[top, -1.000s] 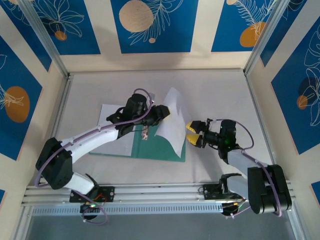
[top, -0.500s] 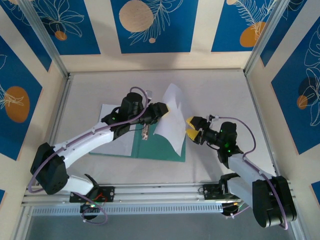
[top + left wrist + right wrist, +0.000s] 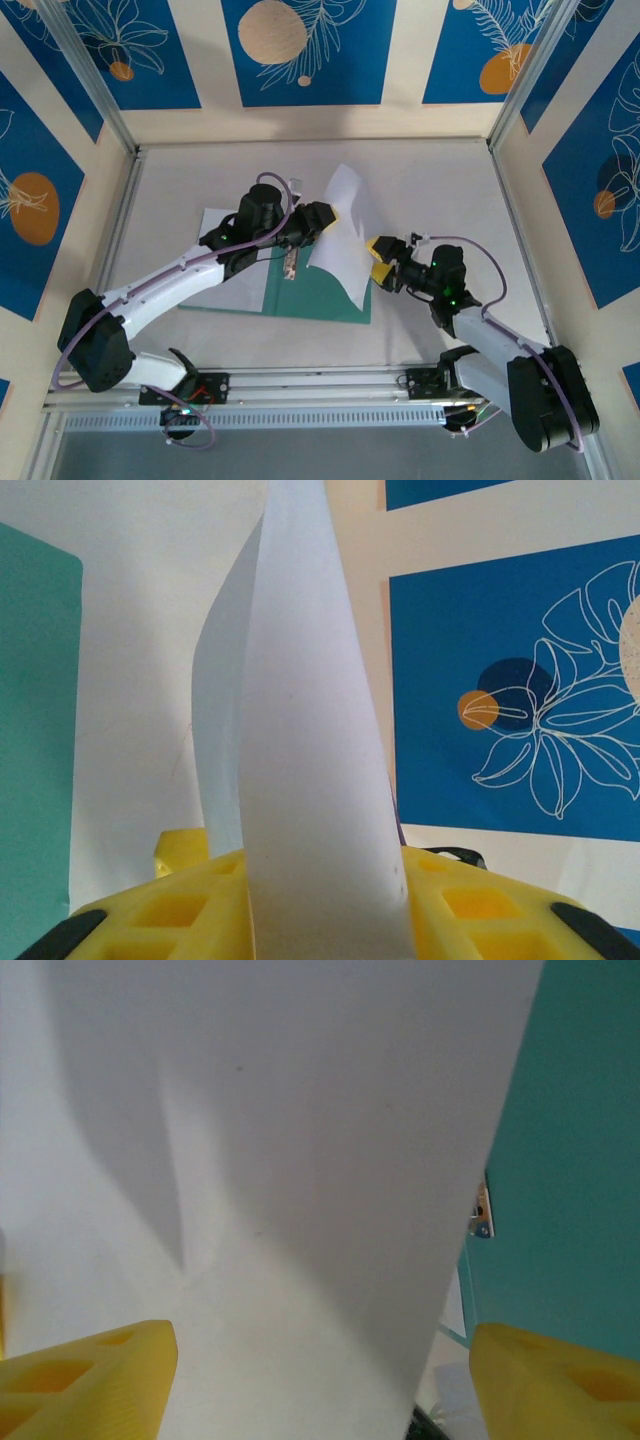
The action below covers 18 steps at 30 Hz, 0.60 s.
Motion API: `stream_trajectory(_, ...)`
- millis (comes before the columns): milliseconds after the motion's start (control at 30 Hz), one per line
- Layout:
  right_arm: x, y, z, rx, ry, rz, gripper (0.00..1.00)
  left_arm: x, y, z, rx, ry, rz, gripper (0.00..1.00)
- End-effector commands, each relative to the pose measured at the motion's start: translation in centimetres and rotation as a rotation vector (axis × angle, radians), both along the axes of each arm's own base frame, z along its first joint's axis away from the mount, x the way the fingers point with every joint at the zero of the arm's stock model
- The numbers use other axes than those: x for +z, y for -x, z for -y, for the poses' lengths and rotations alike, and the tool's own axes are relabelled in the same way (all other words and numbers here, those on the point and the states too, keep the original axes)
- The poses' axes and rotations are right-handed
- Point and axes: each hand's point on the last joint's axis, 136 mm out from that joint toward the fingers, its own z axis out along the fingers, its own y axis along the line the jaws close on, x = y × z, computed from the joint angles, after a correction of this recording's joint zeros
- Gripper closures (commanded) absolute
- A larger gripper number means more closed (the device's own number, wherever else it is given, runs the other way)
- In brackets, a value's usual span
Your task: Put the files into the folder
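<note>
**A:** Where's the sheet [image 3: 345, 235] at?

**B:** Standing up, curled, its lower edge down over the right half of the open folder [image 3: 320, 295]. The left tool [image 3: 325, 217] is clamped on its left edge. The right tool [image 3: 381, 262] sits just beside the lower right edge, jaws apart, nothing in them.

**A:** So how'd you play it?

**B:** I'd guess the right one pinches that free edge, then both lower it flat, corners squared to the folder before letting go. Go slow, thin paper buckles.

**A:** Room?

**B:** Plenty of bare worktop [image 3: 430, 190] to the right and behind. The folder's near edge sits well back from the front rail, so there's some room that way too.
</note>
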Motion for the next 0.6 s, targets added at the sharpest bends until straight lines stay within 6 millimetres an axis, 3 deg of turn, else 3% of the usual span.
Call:
stream_trajectory(0, 0.9, -0.9, -0.4, -0.012, -0.016, 0.019, 0.22, 3.0, 0.3, 0.3, -0.019, 0.064, 0.049, 0.63)
stream_trajectory(133, 2.2, -1.5, -0.7, -0.007, -0.061, 0.049, 0.23, 2.5, 0.6, 0.2, -0.017, 0.065, 0.040, 0.63)
stream_trajectory(400, 8.2, -2.0, -0.7, 0.004, -0.138, 0.201, 0.27, -0.9, 1.5, -1.1, -0.007, 0.050, -0.032, 0.63)
stream_trajectory(567, 9.6, -1.4, -0.1, -0.001, -0.151, 0.235, 0.27, -1.6, 1.5, -2.1, 0.012, 0.049, -0.042, 0.62)
